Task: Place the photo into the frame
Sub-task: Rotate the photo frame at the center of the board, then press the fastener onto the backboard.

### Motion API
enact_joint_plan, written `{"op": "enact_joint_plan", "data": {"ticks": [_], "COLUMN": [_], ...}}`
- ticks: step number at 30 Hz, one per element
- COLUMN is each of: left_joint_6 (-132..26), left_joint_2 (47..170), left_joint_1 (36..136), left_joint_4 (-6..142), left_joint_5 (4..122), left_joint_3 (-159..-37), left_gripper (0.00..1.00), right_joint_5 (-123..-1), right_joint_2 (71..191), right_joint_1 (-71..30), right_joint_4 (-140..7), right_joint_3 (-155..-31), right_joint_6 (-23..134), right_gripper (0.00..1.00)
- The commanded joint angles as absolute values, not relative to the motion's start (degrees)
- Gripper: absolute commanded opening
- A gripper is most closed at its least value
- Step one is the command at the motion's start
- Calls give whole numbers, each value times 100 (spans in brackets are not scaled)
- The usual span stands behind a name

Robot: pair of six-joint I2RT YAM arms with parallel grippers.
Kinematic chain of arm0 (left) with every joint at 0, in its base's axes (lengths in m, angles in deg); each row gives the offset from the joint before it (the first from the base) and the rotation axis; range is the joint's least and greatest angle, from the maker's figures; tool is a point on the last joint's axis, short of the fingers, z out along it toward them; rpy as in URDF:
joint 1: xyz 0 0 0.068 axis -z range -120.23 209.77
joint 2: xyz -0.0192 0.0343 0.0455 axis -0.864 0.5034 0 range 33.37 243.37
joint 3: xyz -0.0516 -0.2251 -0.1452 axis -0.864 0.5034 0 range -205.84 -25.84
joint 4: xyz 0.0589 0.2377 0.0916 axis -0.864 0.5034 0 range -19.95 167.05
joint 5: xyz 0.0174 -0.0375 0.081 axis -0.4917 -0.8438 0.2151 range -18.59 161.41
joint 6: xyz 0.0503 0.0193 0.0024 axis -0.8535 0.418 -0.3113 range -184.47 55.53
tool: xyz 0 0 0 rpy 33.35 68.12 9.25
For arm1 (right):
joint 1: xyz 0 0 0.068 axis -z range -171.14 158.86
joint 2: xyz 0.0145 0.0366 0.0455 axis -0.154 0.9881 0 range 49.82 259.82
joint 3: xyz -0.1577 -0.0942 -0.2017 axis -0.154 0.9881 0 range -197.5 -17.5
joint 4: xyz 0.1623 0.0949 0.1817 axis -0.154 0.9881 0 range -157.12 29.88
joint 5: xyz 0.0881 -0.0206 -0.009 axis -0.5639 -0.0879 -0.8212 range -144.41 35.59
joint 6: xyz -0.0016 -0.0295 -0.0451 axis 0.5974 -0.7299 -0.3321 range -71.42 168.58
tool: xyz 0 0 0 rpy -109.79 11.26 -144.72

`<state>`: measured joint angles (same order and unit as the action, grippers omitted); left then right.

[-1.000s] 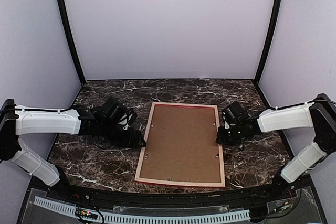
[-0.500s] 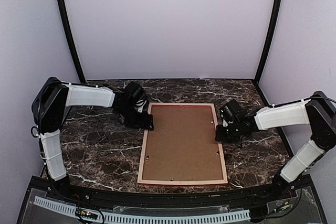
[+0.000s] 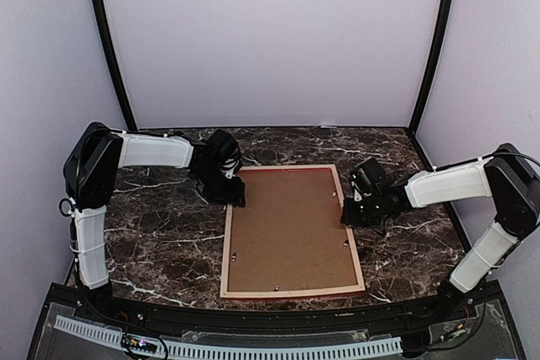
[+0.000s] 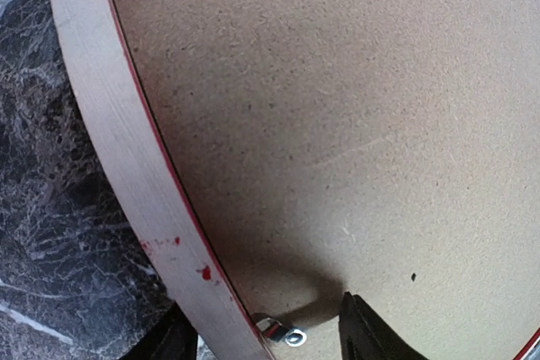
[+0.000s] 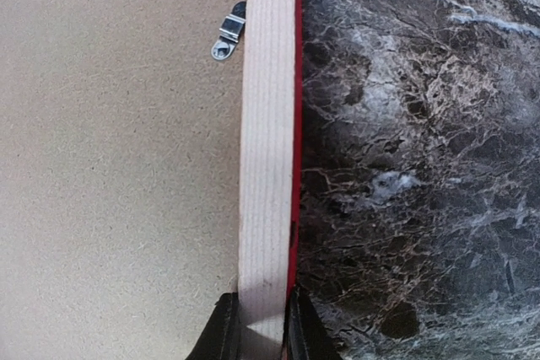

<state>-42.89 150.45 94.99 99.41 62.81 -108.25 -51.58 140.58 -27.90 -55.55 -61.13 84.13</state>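
The frame [image 3: 225, 250] lies face down on the marble table, its pale wood back up and a brown backing board [image 3: 291, 229] filling it. No photo shows in any view. My left gripper [image 3: 234, 198] is at the left rail near the far corner. In the left wrist view it [image 4: 266, 336] stands open astride the rail [image 4: 110, 124], one finger outside, the other finger [image 4: 363, 333] over the board beside a metal tab [image 4: 285, 333]. My right gripper [image 3: 344, 215] is shut on the right rail [image 5: 268, 124], which is pinched between its fingers [image 5: 224, 330].
Dark marble tabletop [image 3: 160, 242] surrounds the frame, with pale walls behind and at both sides. A second metal tab [image 5: 228, 35] lies on the board by the right rail. Further tabs dot the board's edges [image 3: 276, 287].
My left arm swung from the middle of the left rail to its far corner and its jaws narrowed. The frame's far end shifted left. The right gripper kept its hold on the rail.
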Motion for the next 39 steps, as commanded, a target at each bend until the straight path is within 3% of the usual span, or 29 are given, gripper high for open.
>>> {"op": "enact_joint_plan", "data": {"ticks": [1,12,27,39], "left_joint_6": [-4237,-3928,-3448,-3394], "left_joint_2": [15040,15006,14885,14625], "left_joint_1": [9510,9487,9431,9420], "left_joint_4": [10261,9940,9381,9371], "left_joint_5": [6290,6206,5758,5467], "left_joint_3": [-10912,-10618,-10047,-9901], "left_gripper": [54,39,30,29], "right_joint_5": [-5424,-5552,-5649,-5669], "right_joint_2": [14425,14395,14412,14429], "right_joint_1": [-2808,-2810,-2814,-2814], "right_joint_4": [-5389,-5421,-5534,-5579], "right_joint_3": [-5957,-5889,-5816,-5775], "right_joint_6": [8390,8463,8486,8512], "right_gripper": [10,10,9,9]}}
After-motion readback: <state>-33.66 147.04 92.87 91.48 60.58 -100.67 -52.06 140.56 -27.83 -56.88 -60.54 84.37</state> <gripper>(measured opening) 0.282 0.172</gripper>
